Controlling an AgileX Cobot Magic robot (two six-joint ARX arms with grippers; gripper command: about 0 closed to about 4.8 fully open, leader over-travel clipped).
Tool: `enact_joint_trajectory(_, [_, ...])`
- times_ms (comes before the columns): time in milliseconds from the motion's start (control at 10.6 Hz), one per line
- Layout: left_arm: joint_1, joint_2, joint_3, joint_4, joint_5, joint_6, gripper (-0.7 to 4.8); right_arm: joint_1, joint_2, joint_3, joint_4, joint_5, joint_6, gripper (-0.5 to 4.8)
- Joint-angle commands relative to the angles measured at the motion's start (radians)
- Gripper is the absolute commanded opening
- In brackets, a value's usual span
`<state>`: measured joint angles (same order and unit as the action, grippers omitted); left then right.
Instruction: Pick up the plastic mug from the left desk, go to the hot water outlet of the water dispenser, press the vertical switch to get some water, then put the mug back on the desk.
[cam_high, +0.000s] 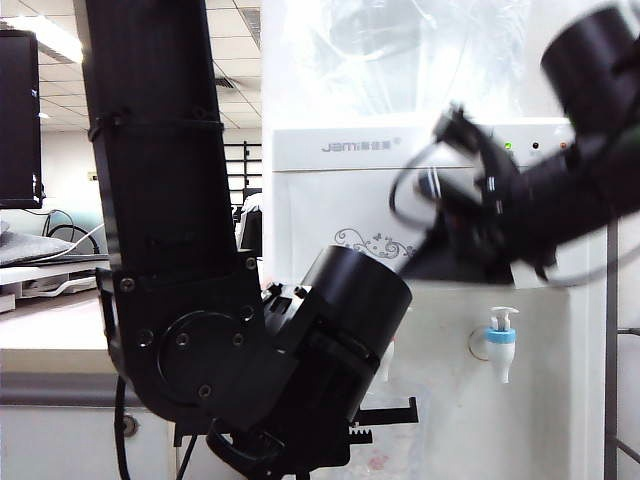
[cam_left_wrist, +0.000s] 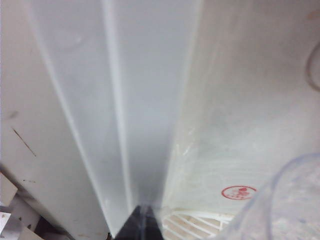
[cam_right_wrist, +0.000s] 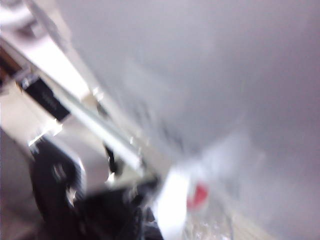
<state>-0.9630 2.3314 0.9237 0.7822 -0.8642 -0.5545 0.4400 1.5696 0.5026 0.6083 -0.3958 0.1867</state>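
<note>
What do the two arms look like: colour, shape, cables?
Both arms are black. The left arm is a broad flat link with round screws at its joint, a cable tie around it, a thick cylindrical wrist and a toothed rail below. The right arm has rounded cylindrical segments and loose black cables looping beside it. I see no markings.

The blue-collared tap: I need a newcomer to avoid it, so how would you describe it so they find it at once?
Start at the tall white water dispenser with the grey swirl ornament. On its recessed front, to the right of the big black left arm in the exterior view, a small white tap sticks out. Its light blue collar marks it; the red-collared tap is hidden in that view.
</note>
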Motion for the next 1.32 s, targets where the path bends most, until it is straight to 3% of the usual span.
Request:
enact_joint_trajectory(95, [-0.003, -0.005, 0.003, 0.013, -0.006, -0.003, 0.03, 0.001, 0.022, 0.002, -0.002, -0.015, -0.008, -0.05])
enact_joint_trajectory(946, [-0.003, -0.005, 0.003, 0.012, -0.006, -0.003, 0.03, 0.001, 0.032, 0.002, -0.056, 0.015, -0.039, -0.05])
enact_joint_trajectory(1324, [-0.003, -0.005, 0.003, 0.012, -0.006, -0.003, 0.03, 0.001, -0.026, 0.001, -0.085, -0.051, -0.039, -0.05])
